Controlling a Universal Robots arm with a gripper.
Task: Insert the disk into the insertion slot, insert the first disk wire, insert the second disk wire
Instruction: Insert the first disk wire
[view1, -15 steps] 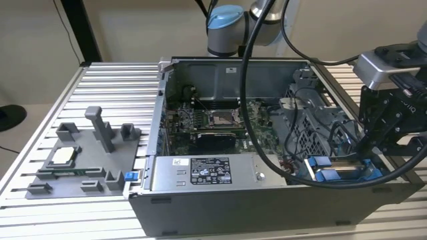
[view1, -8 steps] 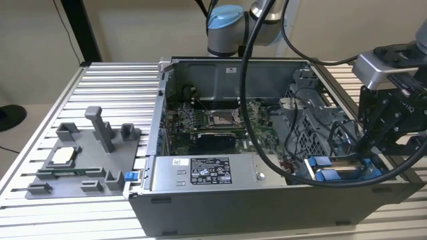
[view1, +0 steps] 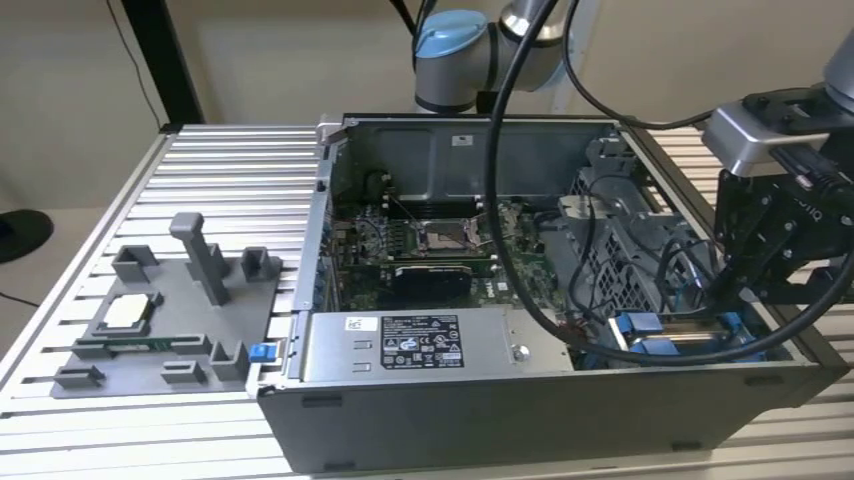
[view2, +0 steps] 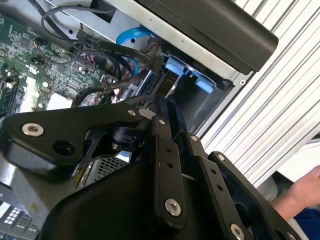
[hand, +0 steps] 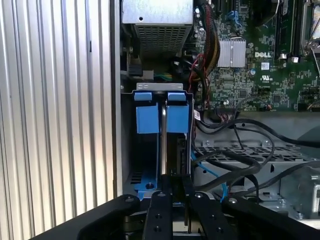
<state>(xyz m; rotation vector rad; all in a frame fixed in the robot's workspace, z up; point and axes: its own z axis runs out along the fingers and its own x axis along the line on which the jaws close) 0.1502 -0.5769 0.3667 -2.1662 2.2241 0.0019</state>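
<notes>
Ribbed tabletop (view1: 214, 160), end effector (hand: 174, 181) at disk (hand: 150, 117) in insertion slot (hand: 129, 150), grip unclear, hand (view2: 302, 192) in second wrist view

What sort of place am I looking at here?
Probably a robotics lab or test bench: an opened PC case sits on a slatted metal table, a robot arm reaches into it, and a grey parts fixture lies beside.
</notes>
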